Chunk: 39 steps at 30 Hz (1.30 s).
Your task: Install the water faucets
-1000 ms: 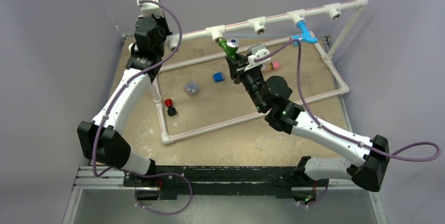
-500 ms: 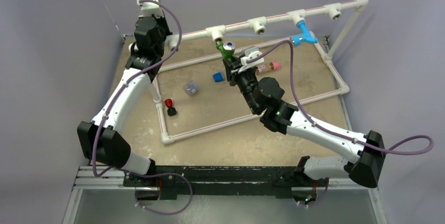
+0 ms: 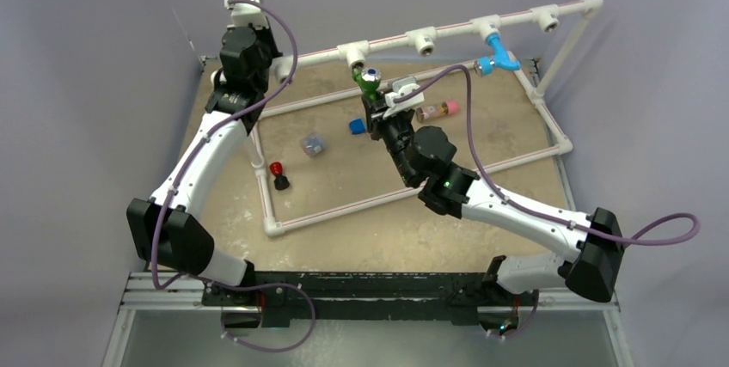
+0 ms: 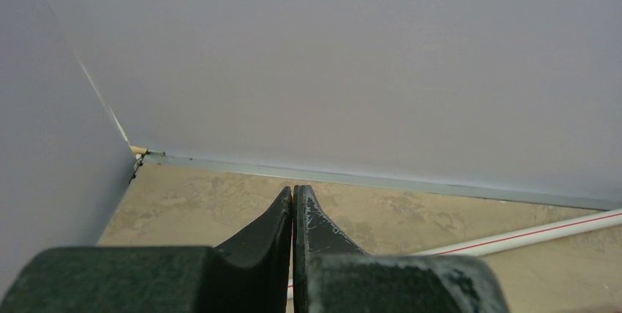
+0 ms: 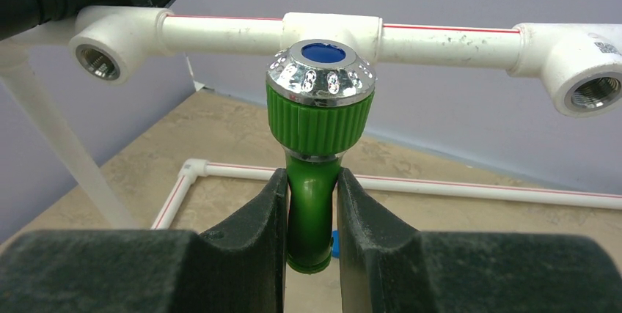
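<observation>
**Top view:** R pincer (image 3: 371, 102) grips the green faucet (image 3: 369, 82) by its stem, cap up, just below a T-fitting (image 3: 355, 54) on the top rail of the pipe frame (image 3: 456, 33); contact w/ that fitting cannot be told. The blue faucet (image 3: 500, 51) hangs from another T farther right on the same rail, spout pointing right. L arm (image 3: 206, 152) reaches to the frame's far-left corner. On the desk inside the frame lie a blue cube (image 3: 357, 126), a pink-capped cylinder (image 3: 438, 110), a clear block (image 3: 313, 144), and a red piece (image 3: 276, 168) just beside a black piece (image 3: 281, 183). **Left wrist view:** L pincer (image 4: 293, 194) is fully closed, fingers touching, nothing between them; it is aimed at the back wall (image 4: 352, 56), w/ a pipe at lower right. **Right wrist view:** fingers clamp the green stem from both sides; the chrome cap w/ blue centre faces the cam. in front of the middle T. Open threaded sockets show on the T (image 5: 99, 56) at left and on the T at right.
</observation>
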Tool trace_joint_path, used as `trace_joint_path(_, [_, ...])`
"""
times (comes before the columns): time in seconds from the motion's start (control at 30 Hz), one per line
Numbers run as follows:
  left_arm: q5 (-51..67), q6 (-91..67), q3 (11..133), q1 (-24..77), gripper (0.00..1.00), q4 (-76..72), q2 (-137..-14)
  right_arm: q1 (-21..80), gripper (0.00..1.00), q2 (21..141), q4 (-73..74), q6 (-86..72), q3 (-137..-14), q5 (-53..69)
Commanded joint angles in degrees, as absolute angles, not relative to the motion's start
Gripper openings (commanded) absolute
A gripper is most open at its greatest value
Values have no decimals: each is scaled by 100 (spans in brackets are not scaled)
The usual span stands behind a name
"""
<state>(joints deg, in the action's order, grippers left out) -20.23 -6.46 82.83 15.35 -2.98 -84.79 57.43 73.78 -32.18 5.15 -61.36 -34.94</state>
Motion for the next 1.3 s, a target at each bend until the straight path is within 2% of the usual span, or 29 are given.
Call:
trace_joint_path(0.0, [-1802, -686, 8113, 1599, 0, 456, -8763, 5745, 0, 7327, -3744, 668, -6503, -3651])
trace_joint_path(0.6, [-1749, -729, 8150, 1600, 0, 527, -8789, 5812, 0, 7505, -3661, 755, -6607, -3789])
trace_joint_path(0.97, [-1653, -765, 8182, 1595, 0, 627, -8829, 6420, 0, 8007, -4188, 1584, -6730, -4796])
trace_joint_path(1.27, [-1582, -822, 8243, 1600, 0, 709, -8894, 6510, 0, 8155, -4121, 1400, -6779, -4903])
